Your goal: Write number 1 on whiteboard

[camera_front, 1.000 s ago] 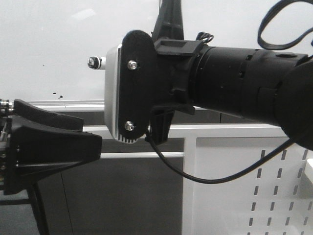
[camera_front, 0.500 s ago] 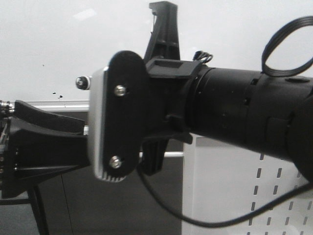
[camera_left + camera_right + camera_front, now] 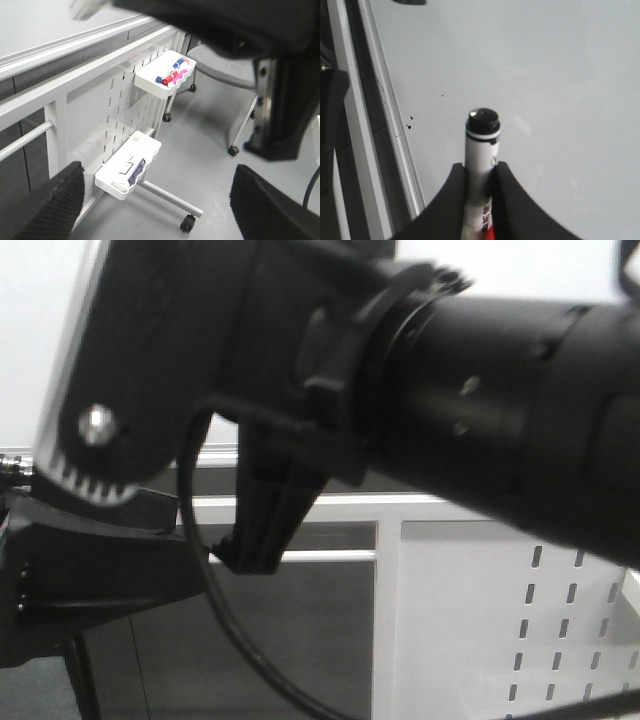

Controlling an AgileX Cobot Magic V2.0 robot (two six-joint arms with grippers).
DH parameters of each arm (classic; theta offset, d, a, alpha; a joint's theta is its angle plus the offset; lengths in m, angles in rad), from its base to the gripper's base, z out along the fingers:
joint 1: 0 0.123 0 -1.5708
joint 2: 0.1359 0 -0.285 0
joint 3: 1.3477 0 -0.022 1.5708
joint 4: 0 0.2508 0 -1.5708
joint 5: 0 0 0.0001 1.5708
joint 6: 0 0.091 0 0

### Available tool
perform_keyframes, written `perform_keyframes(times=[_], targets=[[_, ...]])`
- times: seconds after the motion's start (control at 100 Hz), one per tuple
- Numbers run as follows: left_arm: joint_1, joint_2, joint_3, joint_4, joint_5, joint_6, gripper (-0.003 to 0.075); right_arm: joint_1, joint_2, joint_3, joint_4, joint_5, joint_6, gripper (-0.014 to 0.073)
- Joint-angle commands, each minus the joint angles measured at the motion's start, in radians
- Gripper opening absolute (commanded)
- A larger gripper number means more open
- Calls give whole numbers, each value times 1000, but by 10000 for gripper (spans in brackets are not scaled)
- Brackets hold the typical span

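Note:
The whiteboard (image 3: 545, 75) fills the right wrist view, glossy and pale, with its silver rail (image 3: 390, 130) along one edge. No marker stroke for the number 1 shows on it, only tiny black specks (image 3: 410, 126). My right gripper (image 3: 481, 167) is shut on a white marker (image 3: 481, 145) whose black back end is in view; I cannot tell if its tip touches the board. In the front view my right arm (image 3: 480, 390) blocks most of the whiteboard (image 3: 30, 320). My left gripper (image 3: 160, 200) is open and empty, low beside the board's stand.
A white panel with slot holes (image 3: 105, 110) stands under the board. It carries an upper tray (image 3: 167, 75) with coloured markers and a lower tray (image 3: 131, 167) with a blue-labelled item. A grey wheeled chair (image 3: 225, 65) stands behind. My left arm (image 3: 90, 570) sits low left.
My right arm has swung left and closer to the front camera and now fills that view. The marker's back end seen earlier in front of the board is hidden there. My left arm has not moved.

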Motion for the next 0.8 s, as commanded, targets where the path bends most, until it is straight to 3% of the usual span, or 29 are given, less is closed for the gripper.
perform_keyframes(times=[0.0, 0.33, 0.49, 0.79], targets=[[2, -31, -9, -12, -194, -2, 545, 29, -84, 7, 64, -180, -3, -70], [2, -31, -9, -12, -194, -2, 545, 188, -272, 18, 327, 4, 135, -70], [2, -31, -9, -12, -194, -2, 545, 192, -351, 18, 390, 136, 239, -70], [2, -31, -9, -20, -194, 53, 508, 192, -400, 18, 497, 306, 277, -70]])
